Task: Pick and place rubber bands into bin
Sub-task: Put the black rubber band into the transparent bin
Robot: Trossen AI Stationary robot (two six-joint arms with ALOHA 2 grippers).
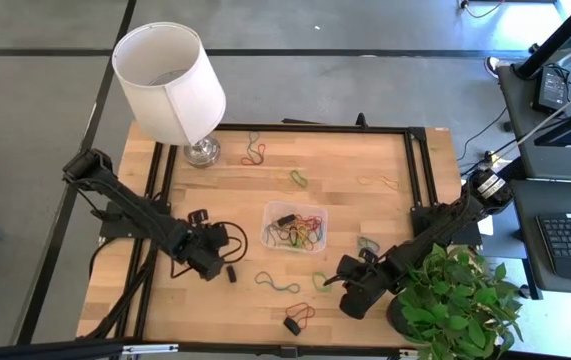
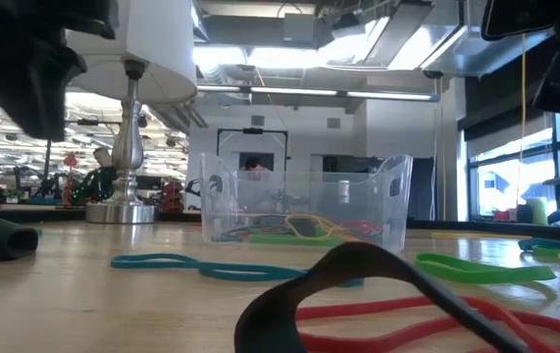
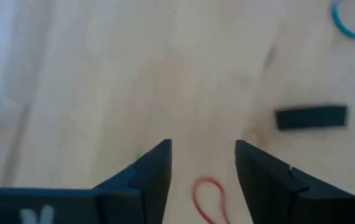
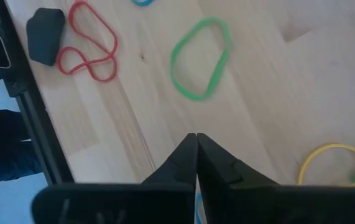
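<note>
While several bands [image 1: 295, 236] already lie in the bin [image 1: 317, 214] mid-table, many are loose on the table [image 1: 365, 210]: task partly done. Left pincer [image 3: 202, 168] stands apart, empty, over a red band [image 3: 211, 198]. Right pincer [image 4: 196, 158] is together, empty, short of a green band [image 4: 199, 58].

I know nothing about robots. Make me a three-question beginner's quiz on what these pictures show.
1. True or false: the clear bin already holds several rubber bands.
2. Which gripper has its fingers apart: A) left gripper B) right gripper?
3. Fill in: the band on the wood between the left gripper's fingertips is ____.

Key:
1. True; coloured loops lie inside it.
2. A; the right gripper's fingers are pressed together above bare wood, near a green band.
3. Red.
</note>
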